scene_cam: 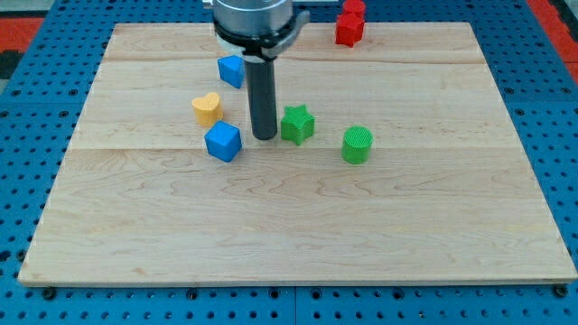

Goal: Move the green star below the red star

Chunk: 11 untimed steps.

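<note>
The green star (297, 124) lies on the wooden board (298, 226) a little above its middle. My tip (265, 137) stands just to the star's left, close to it or touching it. The red star (350, 29) sits at the board's top edge, up and to the right of the green star, with another red block (351, 7) right above it, partly cut off by the view's top.
A blue cube (223, 142) lies left of my tip. A yellow heart (208, 108) sits above that cube. A second blue block (231, 70) lies beside the rod, higher up. A green cylinder (357, 144) stands right of the green star.
</note>
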{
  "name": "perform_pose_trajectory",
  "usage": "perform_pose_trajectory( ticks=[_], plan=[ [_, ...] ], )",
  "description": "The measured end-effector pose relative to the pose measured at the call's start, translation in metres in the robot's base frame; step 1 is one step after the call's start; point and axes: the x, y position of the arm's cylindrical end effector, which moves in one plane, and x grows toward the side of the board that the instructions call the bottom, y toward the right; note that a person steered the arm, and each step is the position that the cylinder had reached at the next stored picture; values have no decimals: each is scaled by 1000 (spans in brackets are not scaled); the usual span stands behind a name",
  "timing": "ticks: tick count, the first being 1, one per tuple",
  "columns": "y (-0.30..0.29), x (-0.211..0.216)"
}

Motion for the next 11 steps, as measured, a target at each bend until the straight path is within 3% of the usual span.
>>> perform_pose_trajectory(
  ticks=[2,3,4,6,8,9,11],
  plan=[
    [-64,18],
    [-51,25],
    [23,5],
    [70,-69],
    [95,-102],
    [109,-79],
    [120,-117]
  ],
)
